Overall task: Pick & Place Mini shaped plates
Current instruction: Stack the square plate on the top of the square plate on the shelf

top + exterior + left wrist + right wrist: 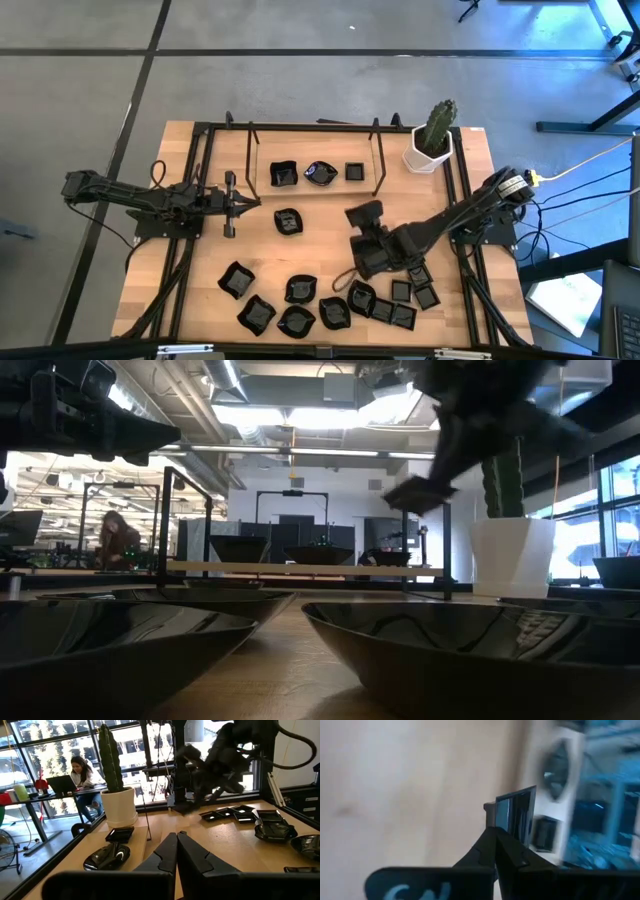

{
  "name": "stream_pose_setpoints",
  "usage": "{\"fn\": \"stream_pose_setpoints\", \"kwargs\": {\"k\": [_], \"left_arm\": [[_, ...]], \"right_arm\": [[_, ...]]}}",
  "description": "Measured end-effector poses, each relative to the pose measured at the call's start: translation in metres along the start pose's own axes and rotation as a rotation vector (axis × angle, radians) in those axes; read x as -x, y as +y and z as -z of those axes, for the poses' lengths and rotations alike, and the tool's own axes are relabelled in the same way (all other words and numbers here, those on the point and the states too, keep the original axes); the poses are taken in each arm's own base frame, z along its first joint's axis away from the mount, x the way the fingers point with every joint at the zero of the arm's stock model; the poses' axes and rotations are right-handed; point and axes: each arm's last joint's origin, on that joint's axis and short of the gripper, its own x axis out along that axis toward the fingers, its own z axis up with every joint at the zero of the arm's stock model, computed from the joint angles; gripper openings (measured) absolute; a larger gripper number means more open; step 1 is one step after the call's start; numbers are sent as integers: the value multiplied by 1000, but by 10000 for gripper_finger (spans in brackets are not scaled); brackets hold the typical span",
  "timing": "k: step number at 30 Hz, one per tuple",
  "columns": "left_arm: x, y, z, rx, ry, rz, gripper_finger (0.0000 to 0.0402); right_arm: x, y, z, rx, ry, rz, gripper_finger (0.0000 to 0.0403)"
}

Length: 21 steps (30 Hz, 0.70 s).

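Right hand of yours hangs above the middle of the wooden counter, its fingers pinched on a small square black plate that the right wrist view shows clamped by one edge and lifted clear of the wood; in the low view the same plate sits tilted in the air beside the white pot (the one with the green cactus); your left hand waits over the left side of the counter, fingers pressed together on nothing; three mini plates lie in a row on the far rack, one more plate lies alone just in front of that rack; the remaining mini plates are scattered along the near edge, the square ones grouped under your right arm; a person sits at a desk beyond the counter.
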Motion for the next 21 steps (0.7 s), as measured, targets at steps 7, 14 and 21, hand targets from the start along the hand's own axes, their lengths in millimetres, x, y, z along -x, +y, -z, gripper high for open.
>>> {"fn": "stream_pose_setpoints", "kwargs": {"k": [7,14,21], "left_arm": [[0,0,0,-1,3,1,6],[0,0,0,-2,4,0,6],[0,0,0,-1,4,0,6]], "right_arm": [[-27,-33,0,-146,48,85,1],[-53,-64,4,-249,88,87,1],[-74,-90,9,-330,81,16,1]]}}
